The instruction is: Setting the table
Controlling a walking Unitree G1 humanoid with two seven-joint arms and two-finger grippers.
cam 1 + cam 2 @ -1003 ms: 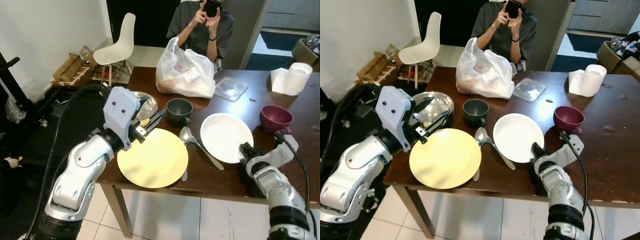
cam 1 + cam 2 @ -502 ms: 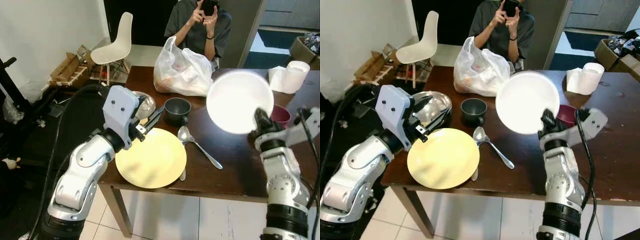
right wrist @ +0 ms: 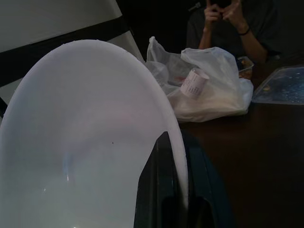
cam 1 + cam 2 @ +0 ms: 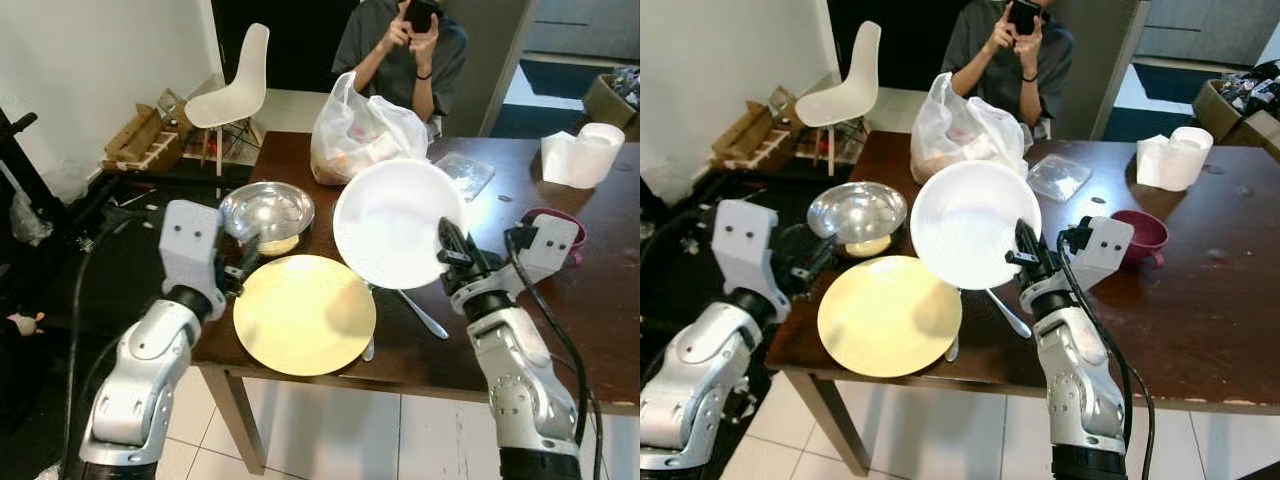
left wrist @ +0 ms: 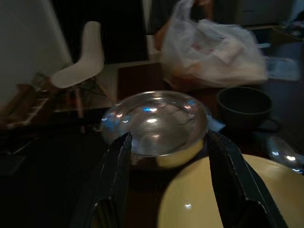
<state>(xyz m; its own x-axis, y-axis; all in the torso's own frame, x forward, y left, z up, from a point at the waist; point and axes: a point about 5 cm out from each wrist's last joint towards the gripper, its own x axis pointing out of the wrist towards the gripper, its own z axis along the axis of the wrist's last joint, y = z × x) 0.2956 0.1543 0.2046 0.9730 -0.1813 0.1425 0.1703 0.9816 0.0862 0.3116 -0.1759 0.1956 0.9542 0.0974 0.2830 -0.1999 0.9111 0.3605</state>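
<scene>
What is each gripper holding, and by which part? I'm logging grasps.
Right gripper pinches the round white plate by its rim, lifted. Left gripper holds nothing, open toward the shiny metal bowl.

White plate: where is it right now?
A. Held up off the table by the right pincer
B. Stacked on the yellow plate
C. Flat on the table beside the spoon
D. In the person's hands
A: the right pincer clamps the rim of the white plate, which is tilted in the air above the table, near the yellow plate.
</scene>
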